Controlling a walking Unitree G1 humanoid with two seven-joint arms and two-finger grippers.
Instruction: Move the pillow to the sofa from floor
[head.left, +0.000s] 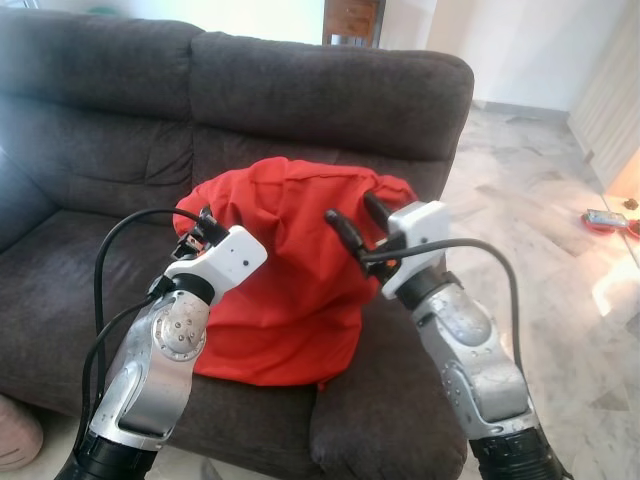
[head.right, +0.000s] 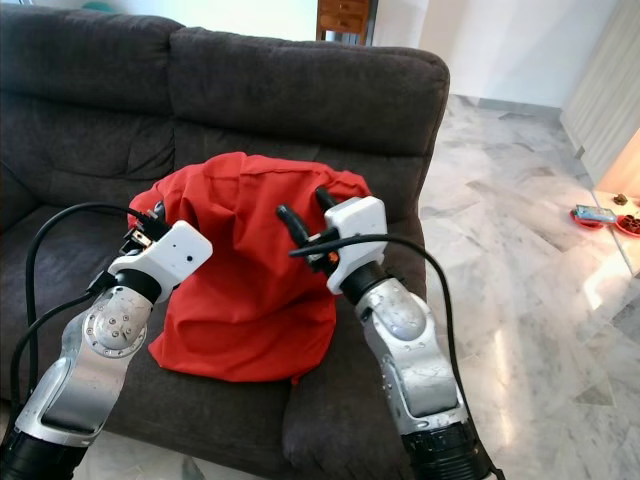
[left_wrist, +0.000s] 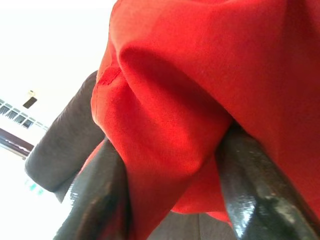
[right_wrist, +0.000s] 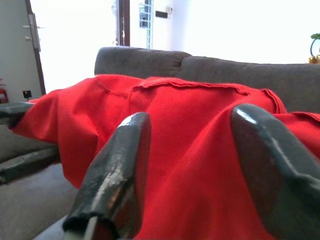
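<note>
Already our red pillow (head.left: 283, 270) sits on the sofa (head.left: 330, 95) seat, leaning against the backrest, so we judge the carrying done and only the letting go left. Our left claw (head.left: 197, 228) is clamped on a fold of the pillow's cloth at its left edge, likely to steady it upright, while our right claw (head.left: 358, 222) has its fingers (right_wrist: 117, 170) spread apart, just before the pillow's right side. Both our silver arms reach forward and up, elbows bent, flanking the pillow.
</note>
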